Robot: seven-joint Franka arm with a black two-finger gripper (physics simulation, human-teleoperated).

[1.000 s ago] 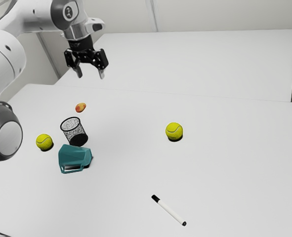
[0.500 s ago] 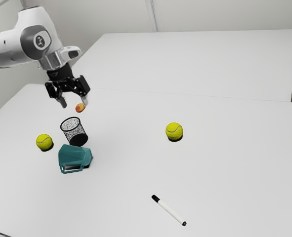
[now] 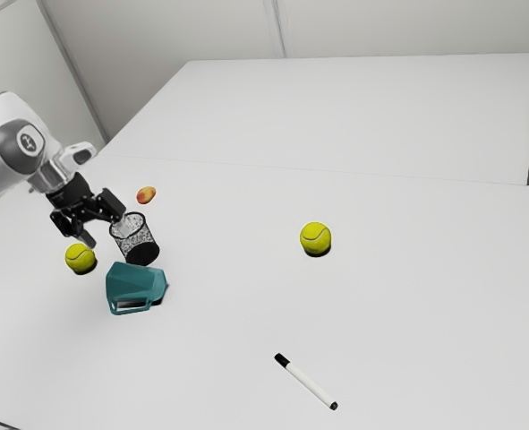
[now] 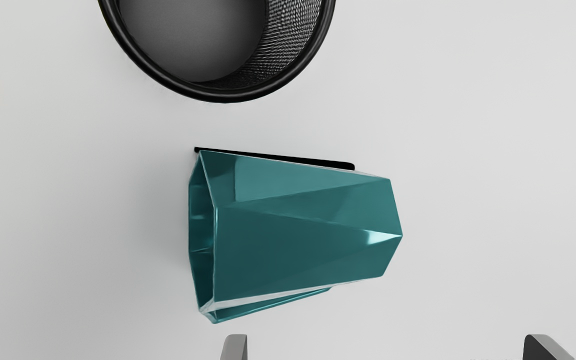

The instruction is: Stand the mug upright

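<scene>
mug (image 3: 134, 282) on its side on the desk (image 3: 416, 296), that's what catches my eye, over toward the exterior view's left. it's a teal thing with flat facets, its mouth facing the exterior view's left and its narrower bottom facing right. the handle is on the near side, down by the desk.

up above, the white arm (image 3: 9, 148) reaches in from the exterior view's left, and its black tool (image 3: 104, 230) hangs over the desk. the tool is released, nothing between its fingers (image 4: 236, 347), which stand wide apart. in the wrist view they're on the handle side of the mug, not touching it.

just beyond the mug, on its far side, there's a black mesh bin (image 3: 137, 239) standing upright, with a gap between the two. one tennis ball (image 3: 81, 259) sits to the left of the bin, and a small red and yellow fruit (image 3: 146, 194) lies farther back. another ball (image 3: 316, 237) rests well apart, off to the right. nearer me, a white marker (image 3: 309, 383) lies slantwise, black at both ends.
</scene>
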